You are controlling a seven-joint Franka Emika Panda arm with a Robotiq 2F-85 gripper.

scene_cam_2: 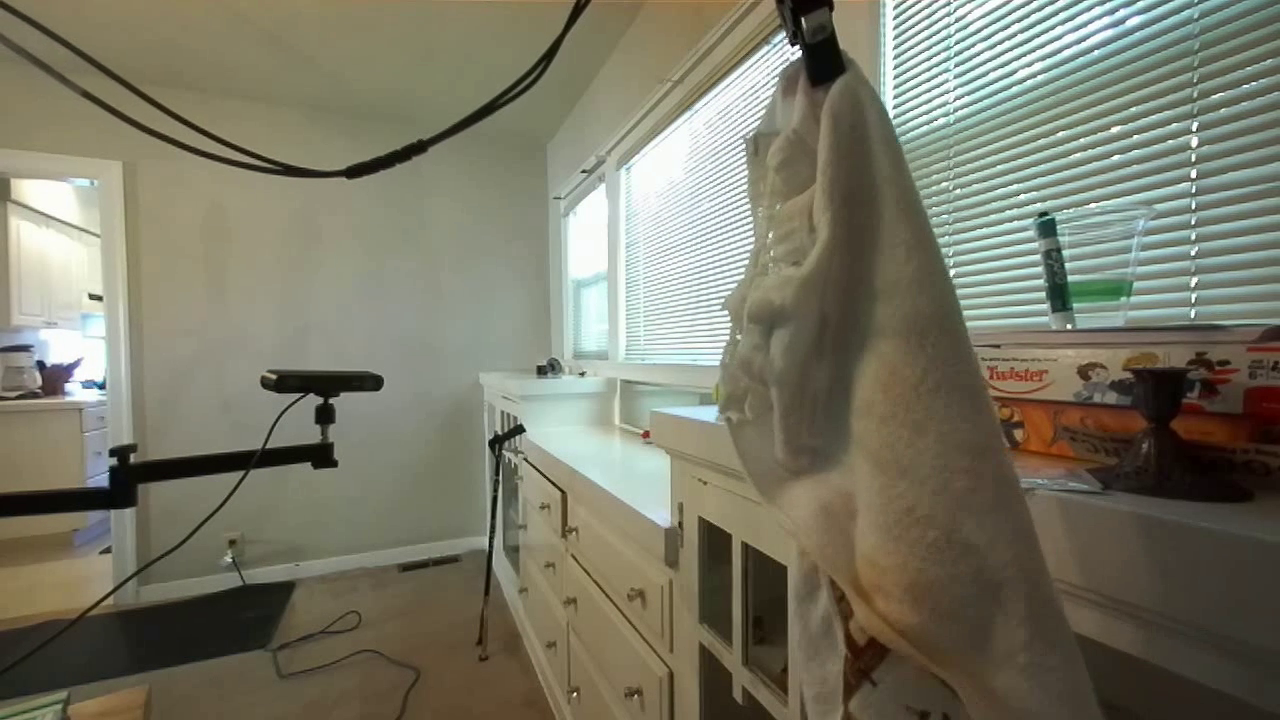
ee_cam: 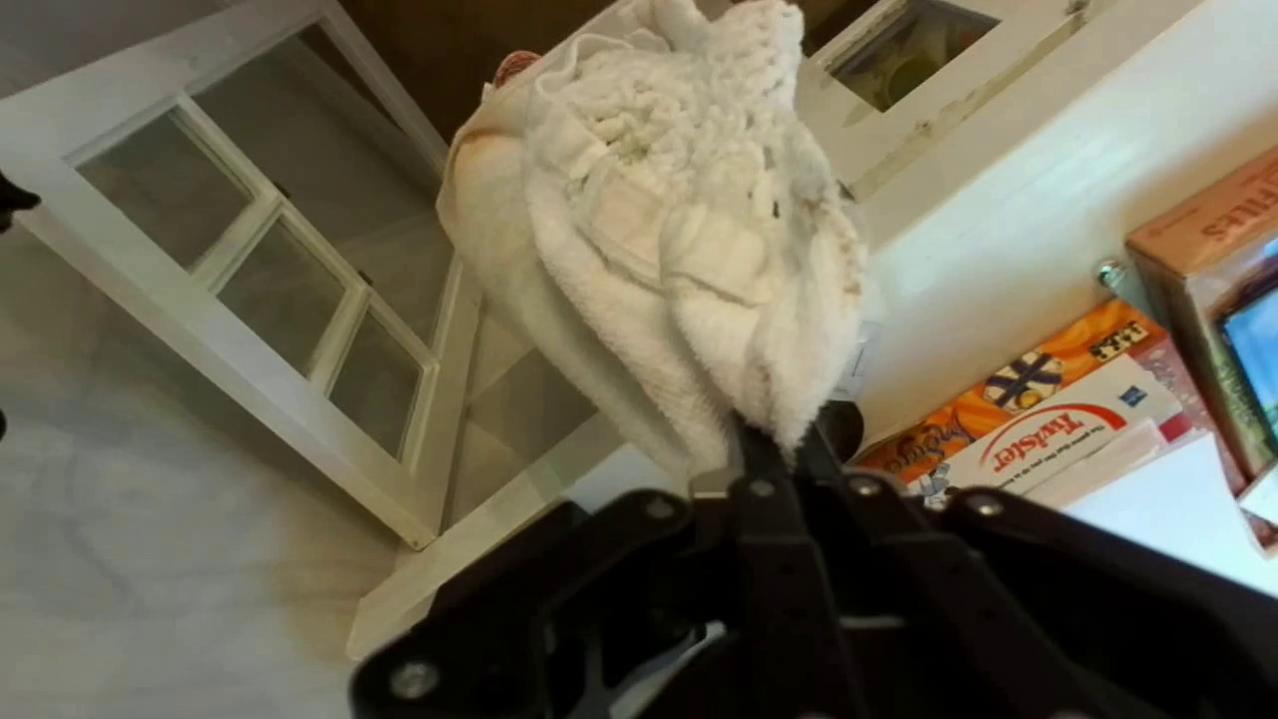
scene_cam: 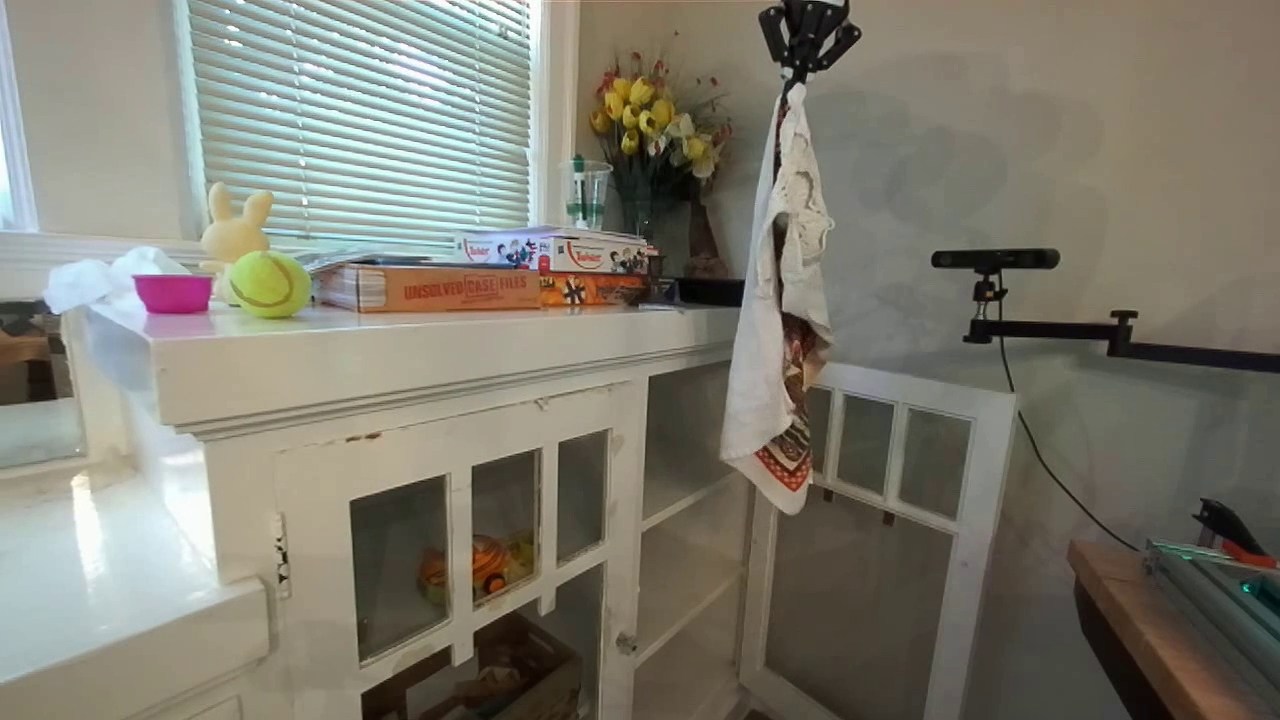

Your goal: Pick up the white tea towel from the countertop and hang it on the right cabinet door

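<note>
Jaws narrow, pinching the gathered upper end of the white tea towel (scene_cam_2: 885, 390); your gripper (scene_cam: 793, 76) stands higher than the open right cabinet door (scene_cam: 875, 570), seemingly toward its hinge end, the towel hanging beneath the jaws and not yet draped. In an exterior view the lower hem (scene_cam: 782, 480) overlaps the door; contact cannot be judged. Likely failure: you traverse at this height and the hem, apparently lower than the door's top rail (scene_cam: 912, 390), drags on the door and swings it instead of passing over. Second risk: you release with too little cloth beyond the rail, so the heavier side pulls the towel off the door. Third: a hurried move sets the long drop swaying, and it may catch the countertop (scene_cam: 440, 350) edge beside the door. Suggest you lift first, then cross the door slowly
</note>
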